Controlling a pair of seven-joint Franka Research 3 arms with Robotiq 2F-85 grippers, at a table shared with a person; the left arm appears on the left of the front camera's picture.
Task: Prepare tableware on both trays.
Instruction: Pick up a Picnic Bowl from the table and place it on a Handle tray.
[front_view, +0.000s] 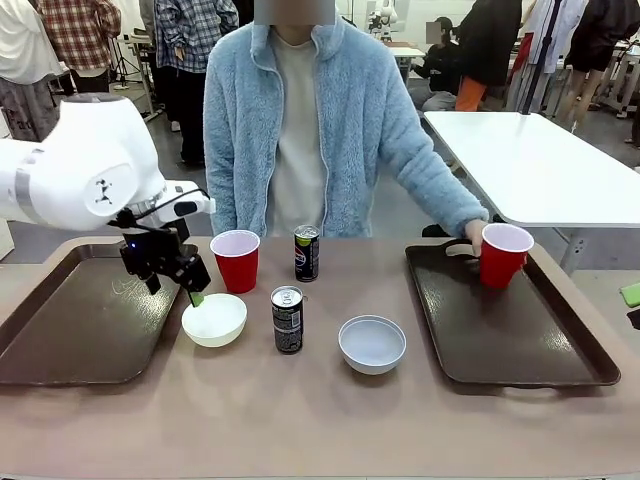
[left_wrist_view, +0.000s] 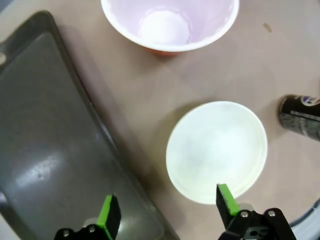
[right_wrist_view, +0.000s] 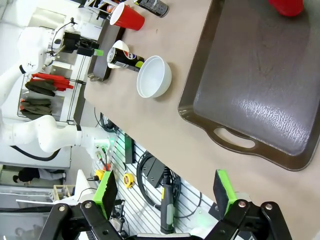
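Left wrist view: left fingers (left_wrist_view: 226, 199) spread wide, one at the bowl (left_wrist_view: 215, 150)'s rim.

Front view: bright, even light from above. Shadows on the counter (front_view: 300, 420) are short and soft, lying close under the right bowl (front_view: 372, 343) and the near can (front_view: 287, 319). The glossy left tray (front_view: 80, 320) carries pale whitish streaks. The foreground is sharp.

Left wrist view: soft throughout, slightly blurred. The cup (left_wrist_view: 170, 22) interior is washed to pale pink. The left bowl (left_wrist_view: 216, 150) casts a faint shadow to one side. The left tray bears a diffuse glare patch, and its rim bows from lens distortion.

Right wrist view: sharp, with streaked glare on the right tray (right_wrist_view: 270, 90).
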